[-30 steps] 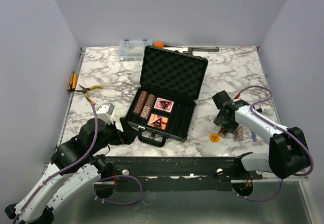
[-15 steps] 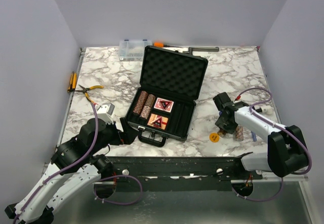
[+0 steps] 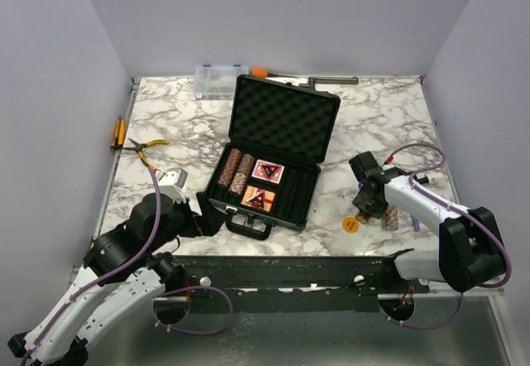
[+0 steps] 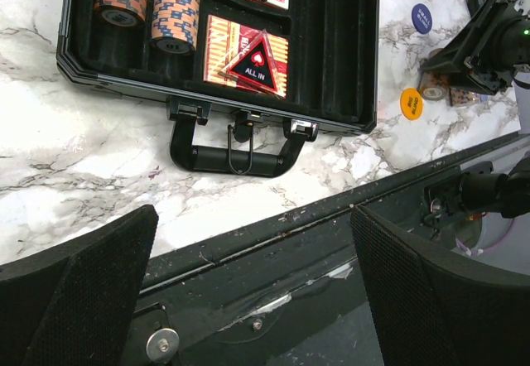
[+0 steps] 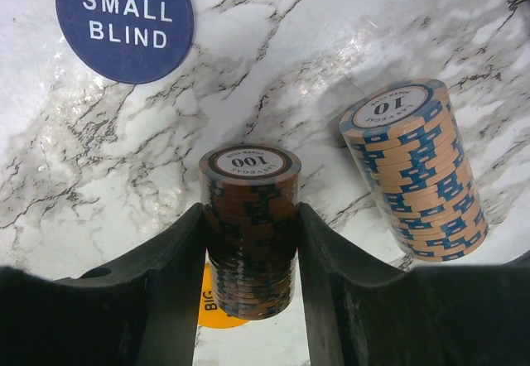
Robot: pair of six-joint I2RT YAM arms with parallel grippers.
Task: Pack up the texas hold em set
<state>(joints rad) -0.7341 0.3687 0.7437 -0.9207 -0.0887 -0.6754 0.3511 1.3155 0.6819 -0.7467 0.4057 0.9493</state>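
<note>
We are seeing a lab cell: plain walls (image 3: 290, 18) are enclosing the marbled tabletop (image 3: 381, 109), pliers (image 3: 147, 146) at nine o'clock.

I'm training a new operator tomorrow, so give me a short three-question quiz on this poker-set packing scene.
1. True or false: the lid of the black case is closed.
2. Multiple choice: which number is printed on top of the chip stack clamped in the right gripper? A) 10 B) 100 C) 500
3. Fill in the blank: the blue round token lying on the table reads "SMALL ____".

Key: 1 false; 2 B; 3 BLIND.
</note>
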